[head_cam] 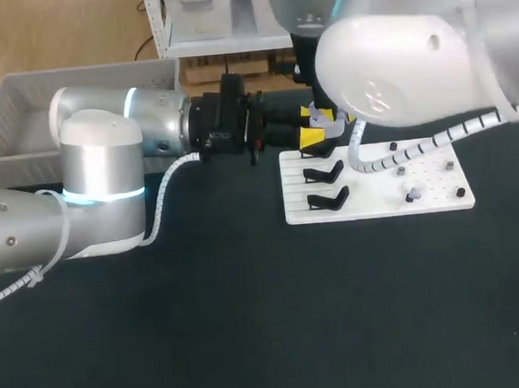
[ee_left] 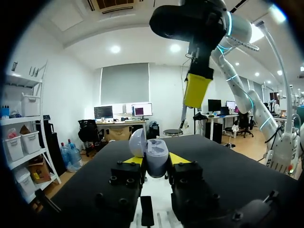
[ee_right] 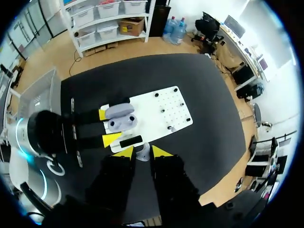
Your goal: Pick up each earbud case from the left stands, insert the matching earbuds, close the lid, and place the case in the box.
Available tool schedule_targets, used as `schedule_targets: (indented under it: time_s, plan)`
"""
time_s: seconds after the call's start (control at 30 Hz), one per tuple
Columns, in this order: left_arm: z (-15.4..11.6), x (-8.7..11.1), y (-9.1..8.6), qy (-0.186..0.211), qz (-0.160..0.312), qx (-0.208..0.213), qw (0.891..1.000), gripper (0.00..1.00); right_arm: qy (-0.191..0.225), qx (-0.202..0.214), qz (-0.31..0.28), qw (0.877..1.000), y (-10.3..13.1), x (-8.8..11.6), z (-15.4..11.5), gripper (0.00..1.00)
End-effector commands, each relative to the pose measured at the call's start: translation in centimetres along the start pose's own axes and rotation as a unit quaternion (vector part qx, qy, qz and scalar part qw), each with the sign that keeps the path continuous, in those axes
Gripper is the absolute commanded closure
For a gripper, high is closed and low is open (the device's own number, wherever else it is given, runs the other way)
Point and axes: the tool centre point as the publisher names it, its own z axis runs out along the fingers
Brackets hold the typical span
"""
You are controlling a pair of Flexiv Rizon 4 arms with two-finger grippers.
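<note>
Head view has the left gripper coming in from nine o'clock, its jaws clamped on the open earbud case, which sits at the eleven o'clock corner of the white board. Two black stands stand on the board at six o'clock from the case, and the grey box lies well apart at nine o'clock. From the right wrist, the right gripper hovers above the case, its jaws pinched on a small pale earbud.
</note>
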Motion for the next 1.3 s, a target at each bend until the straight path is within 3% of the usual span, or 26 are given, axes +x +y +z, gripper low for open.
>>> schedule_targets:
  time_s: [0.03, 0.57, 1.3]
  plan:
    - [0.0, 0.1, -0.4, -0.002, 0.001, -0.006, 1.0, 1.0, 0.0, -0.017, 0.003, 1.0, -0.8, 0.0, 0.2, 1.0]
    - [0.6, -0.1, -0.7, 0.007, 0.012, 0.001, 1.0, 1.0, 0.0, -0.009, 0.008, 1.0, -0.5, 0.1, 0.4, 1.0]
    - [1.2, -0.2, -1.1, 0.016, 0.015, -0.007, 1.0, 1.0, 0.011, -0.001, 0.154, 0.988, 1.5, -2.1, 1.4, 1.0]
